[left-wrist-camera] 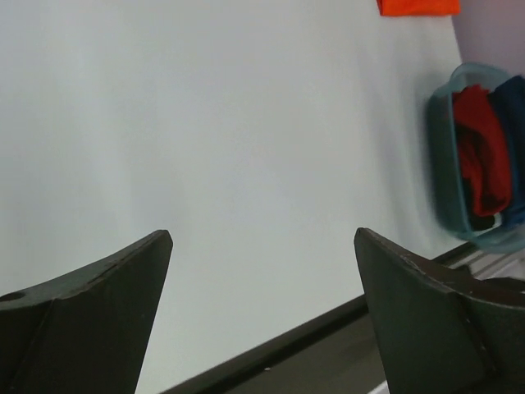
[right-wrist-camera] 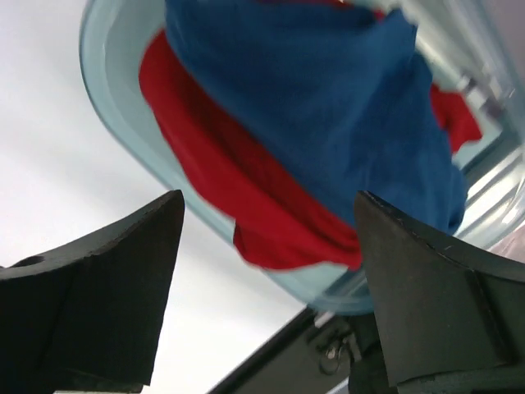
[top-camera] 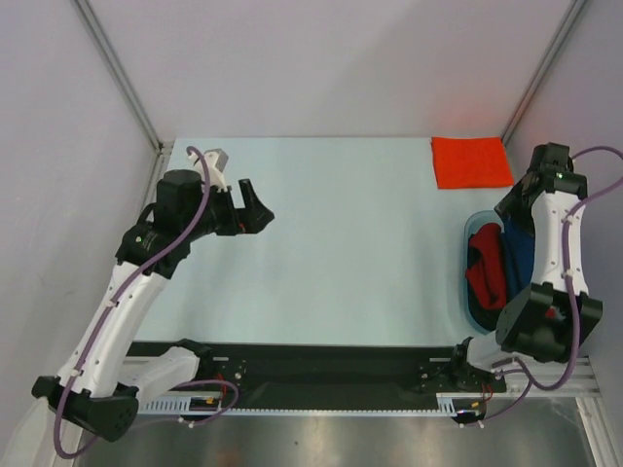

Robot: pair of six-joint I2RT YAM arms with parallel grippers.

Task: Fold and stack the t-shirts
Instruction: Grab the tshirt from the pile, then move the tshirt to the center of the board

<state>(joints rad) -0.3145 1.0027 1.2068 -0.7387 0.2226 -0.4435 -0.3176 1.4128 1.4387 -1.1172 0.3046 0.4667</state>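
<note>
My left hand (top-camera: 258,206) hangs over the left part of the pale bench (top-camera: 341,233), its arm reaching up from the near-left corner. From its wrist camera the two dark fingers stand wide apart with only bare bench surface (left-wrist-camera: 205,123) between them – the left hand (left-wrist-camera: 262,234) is open and holds nothing. Past those fingers, far off to the right, I see the orange t-shirt (left-wrist-camera: 418,6) at the top edge of that view and the clear bluish tub (left-wrist-camera: 439,148) beside the bench's right side. In the overhead view the orange t-shirt (top-camera: 471,161) lies folded flat in the far-right corner of the bench, apart from everything else. Just nearer than it, against the right edge, sits the tub (top-camera: 465,255), with a crumpled red t-shirt (top-camera: 487,272) on its left side and a blue t-shirt (top-camera: 523,255) on its right, partly hidden by my right arm. My right hand (top-camera: 513,212) hovers over the far end of the tub, pointing down into it. Through its wrist camera the right hand (right-wrist-camera: 269,197) shows both fingers spread wide and nothing clamped between them – it is open. Beyond them the blue t-shirt (right-wrist-camera: 328,107) is heaped on top of the red t-shirt (right-wrist-camera: 246,205), both inside the tub's rim (right-wrist-camera: 107,90); whether my fingertips touch the cloth I cannot tell.
</note>
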